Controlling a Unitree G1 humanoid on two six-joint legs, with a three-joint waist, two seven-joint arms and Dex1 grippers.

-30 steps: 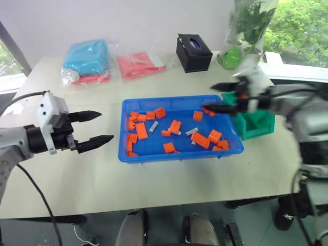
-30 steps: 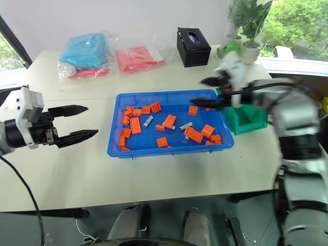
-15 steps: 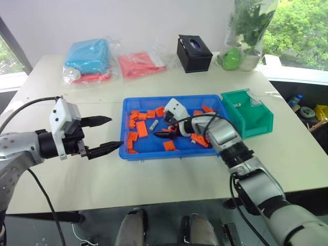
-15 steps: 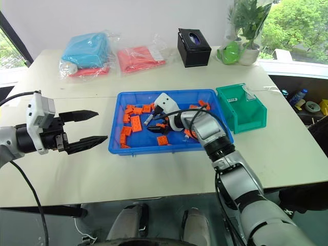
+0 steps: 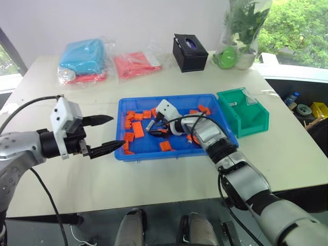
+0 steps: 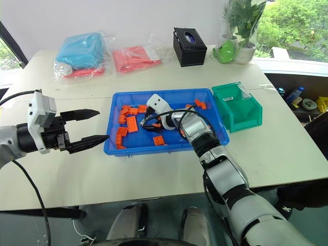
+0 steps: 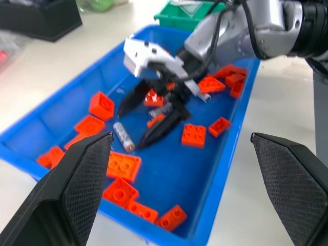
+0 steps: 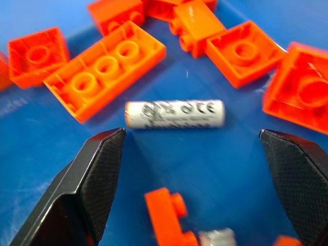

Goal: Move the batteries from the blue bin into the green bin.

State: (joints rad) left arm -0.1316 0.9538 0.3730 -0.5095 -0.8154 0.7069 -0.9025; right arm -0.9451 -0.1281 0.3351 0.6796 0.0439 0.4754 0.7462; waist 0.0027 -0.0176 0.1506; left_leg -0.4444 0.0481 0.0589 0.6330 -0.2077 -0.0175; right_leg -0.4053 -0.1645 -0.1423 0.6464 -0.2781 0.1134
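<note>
My right gripper (image 7: pixel 146 123) hangs low inside the blue bin (image 5: pixel 169 154) at centre frame in the head views, its black fingers (image 8: pixel 89 179) spread wide apart and clamped on nothing. In the right wrist view a battery (image 8: pixel 175 114) lies flat on the blue floor between and just beyond the two fingertips, touching neither, with orange bricks (image 8: pixel 105 69) crowded around it. The left wrist view shows the same battery (image 7: pixel 123 136) just beside the tip of one right finger, and a second battery (image 7: pixel 203 96) lying further along the bin near the right wrist. More bricks (image 5: pixel 137 129) are scattered across the bin, thickest toward its left end. My left gripper (image 5: pixel 105 134) hovers over the bare bench (image 5: pixel 154 179) at left of frame, just outside the bin's left wall, its fingers (image 5: pixel 97 120) likewise apart and holding nothing, pointing toward the bin. The green bin (image 5: pixel 247 113) sits just beside the blue bin's right end, at right of centre; I cannot tell from here what lies inside. Along the far edge of the bench, at the top of the frame, sit a blue package (image 5: pixel 84 56), a red package (image 5: pixel 135 64), a black box (image 5: pixel 188 51) and a potted plant (image 5: pixel 241 31).
</note>
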